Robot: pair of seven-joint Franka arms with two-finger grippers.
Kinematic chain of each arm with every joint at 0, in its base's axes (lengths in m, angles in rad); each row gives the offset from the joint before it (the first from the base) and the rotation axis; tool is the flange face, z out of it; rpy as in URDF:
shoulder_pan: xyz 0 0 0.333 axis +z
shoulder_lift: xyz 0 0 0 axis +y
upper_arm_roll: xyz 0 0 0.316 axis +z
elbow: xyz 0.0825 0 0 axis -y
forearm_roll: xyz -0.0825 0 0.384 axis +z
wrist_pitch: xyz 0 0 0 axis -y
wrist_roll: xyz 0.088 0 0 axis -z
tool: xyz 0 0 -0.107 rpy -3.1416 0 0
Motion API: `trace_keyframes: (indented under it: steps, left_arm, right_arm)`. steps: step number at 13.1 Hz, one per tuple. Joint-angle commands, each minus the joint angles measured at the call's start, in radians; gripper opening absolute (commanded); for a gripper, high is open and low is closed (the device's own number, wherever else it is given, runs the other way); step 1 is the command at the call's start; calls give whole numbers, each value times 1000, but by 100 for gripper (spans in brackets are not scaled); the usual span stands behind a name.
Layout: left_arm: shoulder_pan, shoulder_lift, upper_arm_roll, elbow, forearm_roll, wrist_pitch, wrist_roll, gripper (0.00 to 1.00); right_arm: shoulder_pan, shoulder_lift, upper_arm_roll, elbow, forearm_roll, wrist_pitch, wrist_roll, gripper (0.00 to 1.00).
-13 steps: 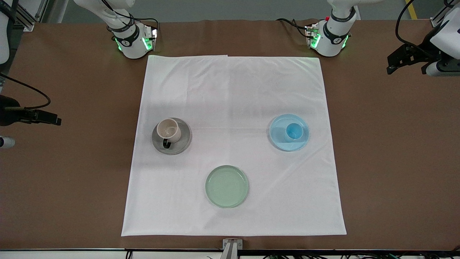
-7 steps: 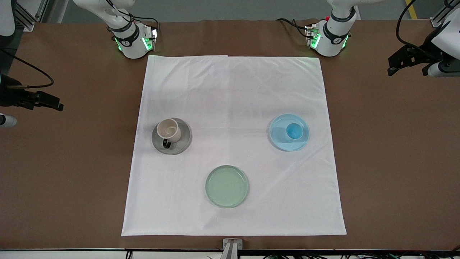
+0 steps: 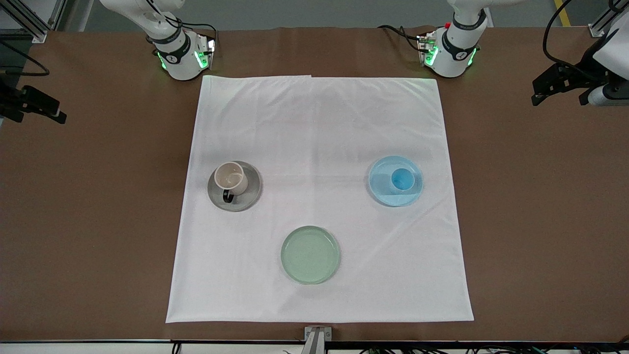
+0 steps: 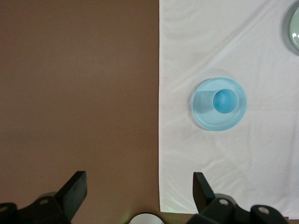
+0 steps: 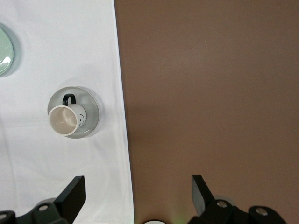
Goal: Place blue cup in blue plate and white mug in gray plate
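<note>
The white mug [image 3: 230, 179] with its black handle stands upright on the gray plate [image 3: 249, 194], toward the right arm's end of the white cloth. The blue cup [image 3: 402, 180] stands upright on the blue plate [image 3: 381, 190], toward the left arm's end. My left gripper [image 3: 560, 91] is open and empty, over bare brown table off the cloth's edge; its wrist view shows the blue cup [image 4: 224, 101] on the blue plate [image 4: 204, 117]. My right gripper [image 3: 34, 108] is open and empty over bare table at the right arm's end; its wrist view shows the mug [image 5: 64, 121] on the gray plate [image 5: 91, 115].
A pale green plate [image 3: 310, 254] lies empty on the white cloth [image 3: 314, 128], nearer to the front camera than the other two plates. Brown table [image 3: 540, 221] surrounds the cloth. The two arm bases stand along the table's edge farthest from the front camera.
My right gripper has drawn away over the bare table toward the bases' edge. My left gripper has shifted only slightly. Mug, cup and plates have not moved.
</note>
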Motion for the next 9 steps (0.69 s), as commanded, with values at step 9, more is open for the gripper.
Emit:
trace_keyframes:
  steps: [9]
  left_arm:
    - [5,-15,6,-7,-15,11,19,100]
  right_arm:
    - [-8,-41,5,3,-9,-60,-13,100]
